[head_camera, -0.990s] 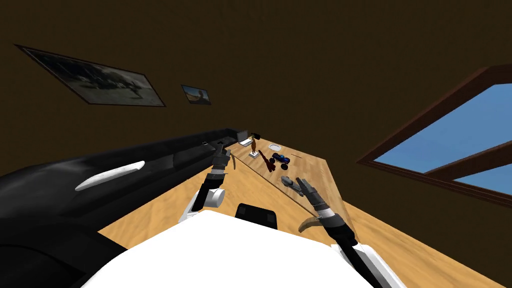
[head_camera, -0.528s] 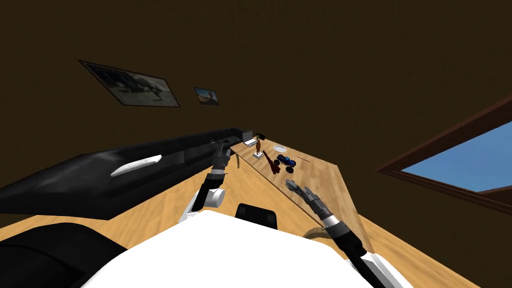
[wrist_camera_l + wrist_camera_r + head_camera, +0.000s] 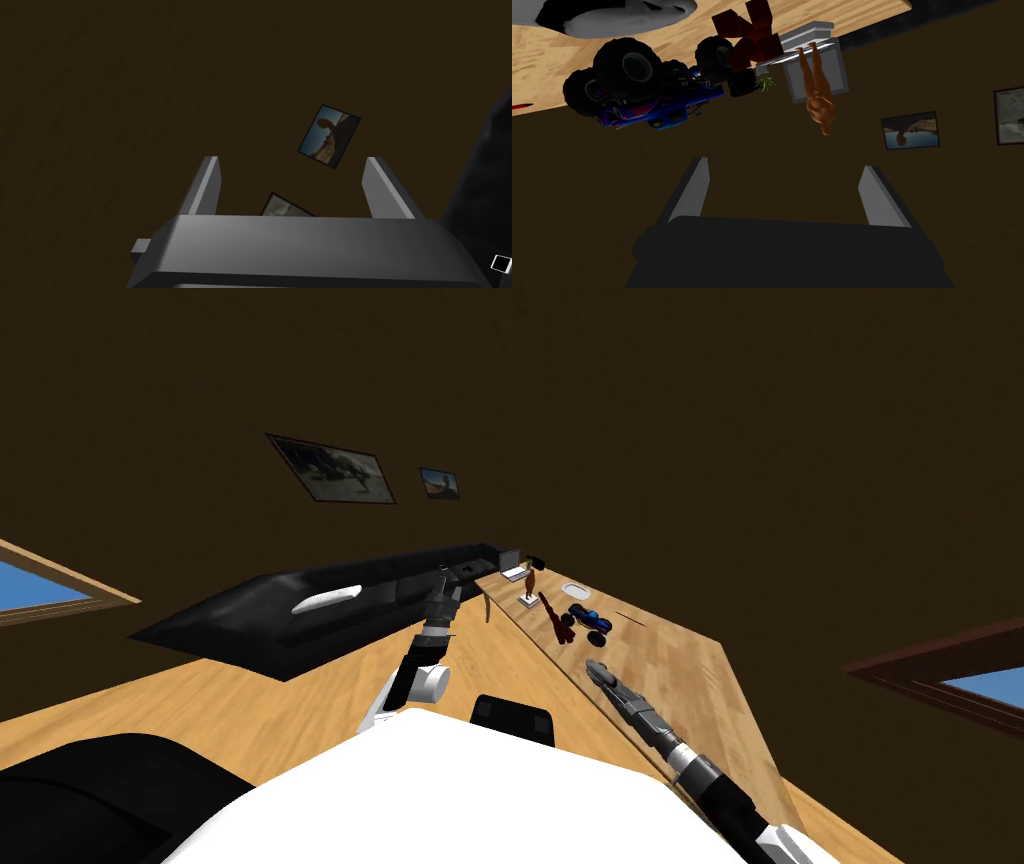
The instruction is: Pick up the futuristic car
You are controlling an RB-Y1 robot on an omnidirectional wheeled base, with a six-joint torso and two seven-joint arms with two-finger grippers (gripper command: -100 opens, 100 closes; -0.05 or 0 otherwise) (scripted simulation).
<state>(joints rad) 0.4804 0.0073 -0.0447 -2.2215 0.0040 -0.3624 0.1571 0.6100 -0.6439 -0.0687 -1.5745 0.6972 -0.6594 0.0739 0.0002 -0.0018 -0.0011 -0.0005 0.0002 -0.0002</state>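
Since this reach looks like my right arm's job, my left claw (image 3: 292, 160) hangs released off the bench's (image 3: 690, 688) left edge. Past the brown figurine (image 3: 817, 100) and dark red toy (image 3: 749, 30), the blue big-wheeled car (image 3: 647, 95) sits mid-bench. A white dish (image 3: 575, 589) lies behind it, contents unclear. My right claw (image 3: 783, 165), spread wide, points toward the car, well apart.

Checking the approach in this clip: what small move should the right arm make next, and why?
Probably advance the right gripper toward the car, swinging to centre it: the fingers stand open and empty, and the car sits on the table ahead, apart and off-centre.
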